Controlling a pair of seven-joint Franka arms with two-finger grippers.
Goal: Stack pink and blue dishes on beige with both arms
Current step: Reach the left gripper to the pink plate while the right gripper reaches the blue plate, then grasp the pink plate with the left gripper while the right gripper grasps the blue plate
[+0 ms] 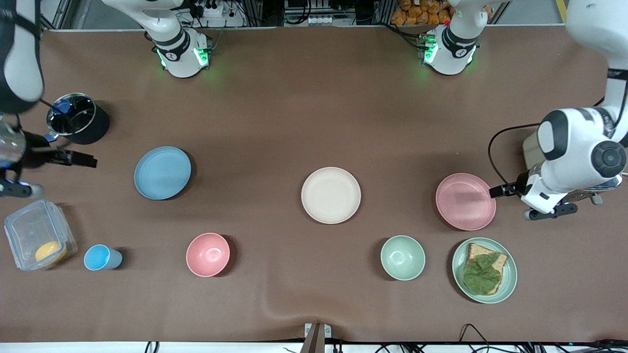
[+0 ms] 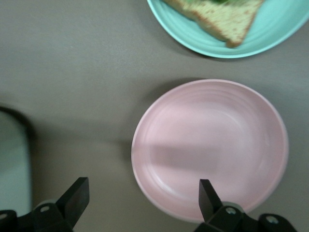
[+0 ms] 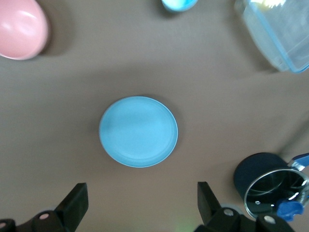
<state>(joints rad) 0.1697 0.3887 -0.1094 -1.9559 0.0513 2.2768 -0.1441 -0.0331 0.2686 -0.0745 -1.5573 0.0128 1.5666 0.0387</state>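
The beige plate (image 1: 331,195) lies bare in the middle of the table. The pink plate (image 1: 465,201) (image 2: 212,145) lies toward the left arm's end. My left gripper (image 1: 503,190) (image 2: 142,198) is open well above that plate's rim, one finger over the plate and the other over bare table. Toward the right arm's end lies the blue plate (image 1: 162,172) (image 3: 138,131). High above the table between the blue plate and the pot, my right gripper (image 1: 81,159) (image 3: 140,200) is open and holds nothing.
A green plate (image 1: 508,284) (image 2: 275,34) with toast and lettuce and a green bowl (image 1: 403,257) lie nearer the front camera than the pink plate. A pink bowl (image 1: 208,254) (image 3: 19,29), blue cup (image 1: 100,257), clear container (image 1: 39,240) (image 3: 275,34) and lidded dark pot (image 1: 73,120) (image 3: 270,186) surround the blue plate.
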